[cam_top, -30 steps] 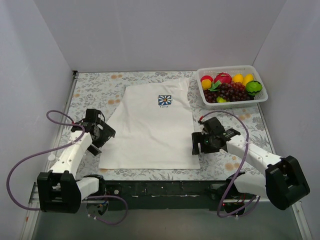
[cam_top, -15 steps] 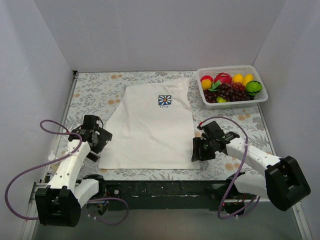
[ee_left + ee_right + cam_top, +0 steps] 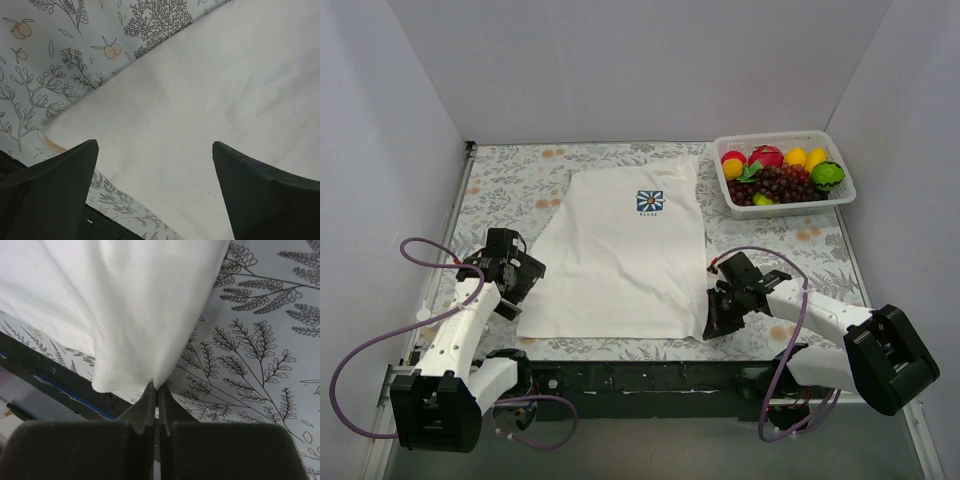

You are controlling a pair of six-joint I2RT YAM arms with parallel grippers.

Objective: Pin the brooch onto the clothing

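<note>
Right gripper point(image 3: 155, 387) has its jaws pressed together on the hem corner of the T-shirt point(image 3: 620, 260), low and right of centre in the overhead view. From its own camera the white cloth gathers into a pleat that runs straight into the tips.

Beneath everything lies the flower-printed worktop point(image 3: 510, 180). The T-shirt is spread flat across its middle, neck toward the top of the frame. A white basket of fruit point(image 3: 772, 137) sits in the upper right, near the shirt's sleeve.

Left gripper point(image 3: 525, 268) hangs at lower left with its jaws spread wide over the opposite hem corner, holding nothing. Smallest of all, the brooch point(image 3: 649, 202) rests on the chest, upper centre; whether it is fastened I cannot tell from here.

The step looks like taking both hem corners to handle the cloth. To do it well, I'd say the left side should close on a matching bite of hem. Any pull should be even and gentle, so the shirt doesn't skew and the brooch isn't jolted.
</note>
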